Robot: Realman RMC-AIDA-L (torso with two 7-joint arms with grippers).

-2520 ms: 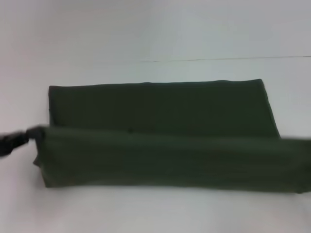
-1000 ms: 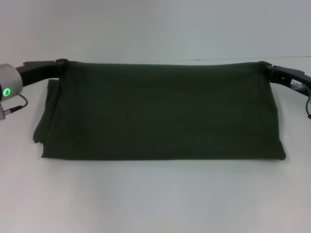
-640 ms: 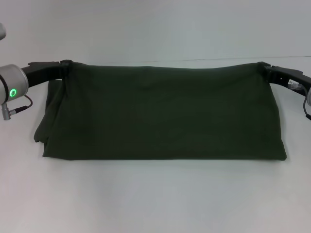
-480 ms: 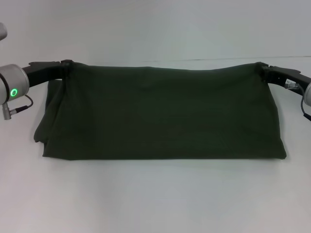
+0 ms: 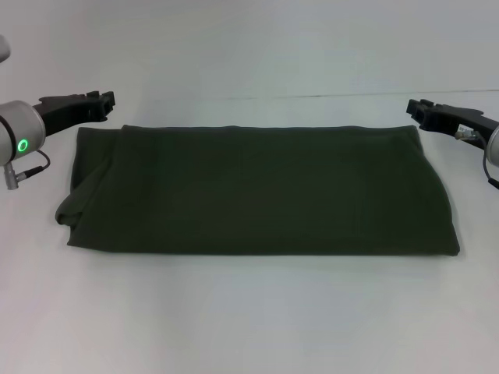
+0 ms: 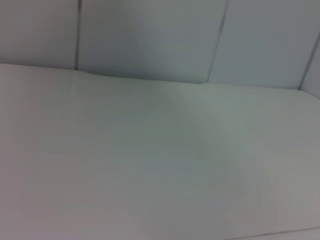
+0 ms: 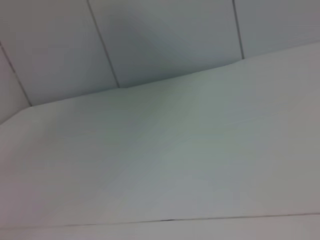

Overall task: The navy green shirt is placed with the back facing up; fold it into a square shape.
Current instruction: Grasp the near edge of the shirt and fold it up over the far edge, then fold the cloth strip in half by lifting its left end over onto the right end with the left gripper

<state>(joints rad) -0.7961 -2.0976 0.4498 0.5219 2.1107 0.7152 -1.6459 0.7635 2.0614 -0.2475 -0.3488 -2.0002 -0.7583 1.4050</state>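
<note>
The navy green shirt [image 5: 257, 191] lies flat on the white table [image 5: 249, 312] in the head view, folded into a long dark olive band with plain cloth up. My left gripper [image 5: 105, 100] is open, just above and beyond the shirt's far left corner, apart from the cloth. My right gripper [image 5: 415, 107] is open, just beyond the far right corner, also apart from it. Both wrist views show only white table and wall; the shirt is out of view there.
A small fold of cloth bulges at the shirt's left end [image 5: 69, 209]. The table's far edge [image 5: 312, 97] meets a pale wall. White tabletop surrounds the shirt on all sides.
Both grippers held the shirt's far edge raised; now they have let go and stayed nearly in place. The far edge has dropped flat onto the table.
</note>
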